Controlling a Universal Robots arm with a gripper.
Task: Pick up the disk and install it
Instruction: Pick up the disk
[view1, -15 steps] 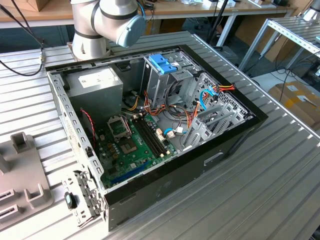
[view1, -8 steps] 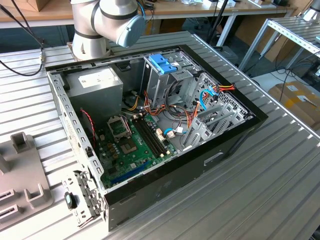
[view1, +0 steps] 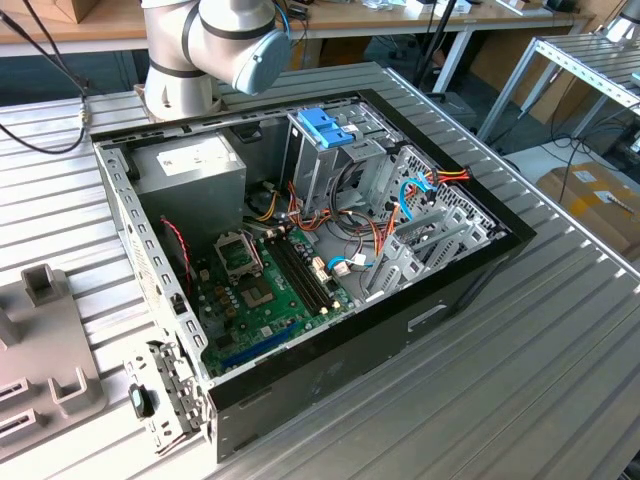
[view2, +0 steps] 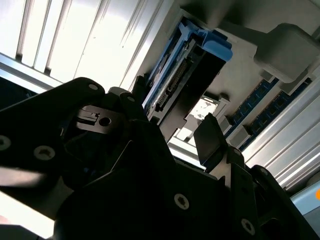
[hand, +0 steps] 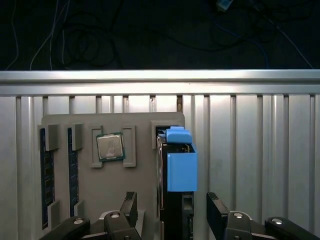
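Disk (hand: 181, 170) is standing on edge in a slot of the grey holder (hand: 142, 190) — offering its flat faces — and the open hand (hand: 172, 202) is straddling it, touching neither face.

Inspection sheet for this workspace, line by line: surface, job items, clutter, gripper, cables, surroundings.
Surface: ribbed aluminium table, carrying an open computer case and a grey fixture tray.
Job's things: the disk, in its blue carrier, stands on edge in the fixture tray. The drive cage sits inside the case.
Clutter: processor chip and memory sticks in the same tray.
Grippers: gripper at the disk, jaws open, one on each side of it.
Cables: red, orange and blue wires inside the case.
Surroundings: cardboard box beyond the table.
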